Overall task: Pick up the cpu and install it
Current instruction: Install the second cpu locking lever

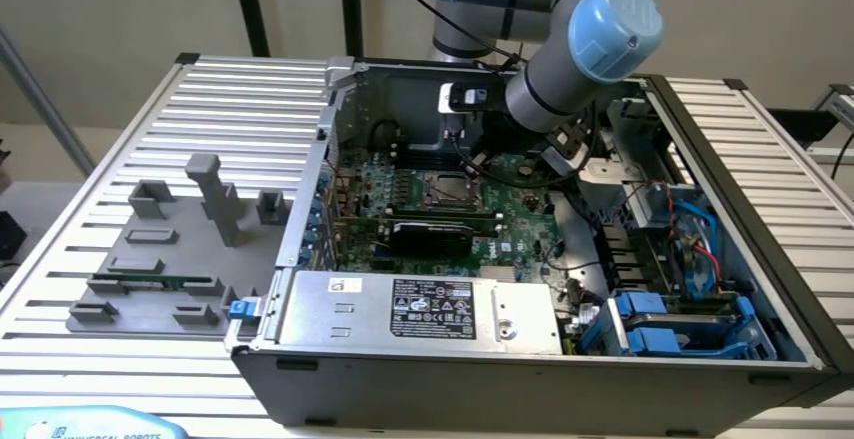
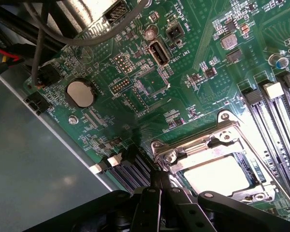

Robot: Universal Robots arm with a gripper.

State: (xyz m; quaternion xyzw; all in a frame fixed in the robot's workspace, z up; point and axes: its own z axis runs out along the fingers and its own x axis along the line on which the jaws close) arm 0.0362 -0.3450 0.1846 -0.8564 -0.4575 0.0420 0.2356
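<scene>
Cpu (image 2: pixel 221 175) work sits inside the open computer case (image 1: pixel 534 359) on the ribbed table (image 1: pixel 240 109), where the chip lies in the motherboard's (image 2: pixel 150 82) metal-framed socket (image 2: pixel 208 145), with the end effector (image 2: pixel 157 186) closed and empty just beside it.

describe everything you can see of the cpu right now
The cpu is a small flat square chip with a pale, shiny metal top. It lies flat in the motherboard socket, framed by the silvery metal retention bracket, whose edges overlap its border. In the exterior view it sits mid-board, below the arm. The black gripper hangs close beside it, apparently not holding it.
</scene>
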